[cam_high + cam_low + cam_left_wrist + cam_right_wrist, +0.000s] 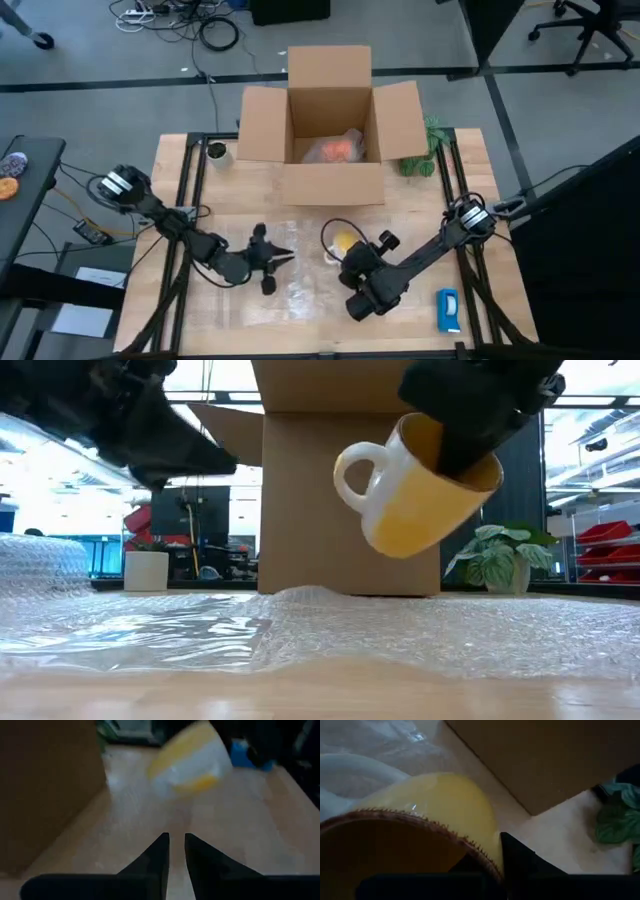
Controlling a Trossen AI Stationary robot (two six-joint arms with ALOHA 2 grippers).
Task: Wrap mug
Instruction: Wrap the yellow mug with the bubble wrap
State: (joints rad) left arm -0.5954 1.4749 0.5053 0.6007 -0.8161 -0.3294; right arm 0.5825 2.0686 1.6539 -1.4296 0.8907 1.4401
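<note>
The mug (420, 500) is yellow outside with a white handle and base, and it hangs tilted above a clear bubble-wrap sheet (300, 620) spread on the table. My right gripper (352, 262) is shut on the mug's rim at the middle of the table. My left gripper (288, 256) hovers over the sheet's left part. It points toward the mug (190, 760) with its fingers slightly open and nothing between them. The sheet (300, 275) lies flat on the wood. My right gripper holds the mug by its rim (480, 852), with one finger inside the hollow and the other finger (520, 860) outside against the wall. The fingers slant down into the mouth from above. The mug hangs clear of the sheet, tilted, its handle (350, 470) toward the left arm.
An open cardboard box (330, 120) stands at the far middle with an orange thing in clear wrap (338, 150) inside. A leafy plant (425, 150) is to its right and a small white pot (217, 152) to its left. A blue-and-white object (448, 310) lies near the right front.
</note>
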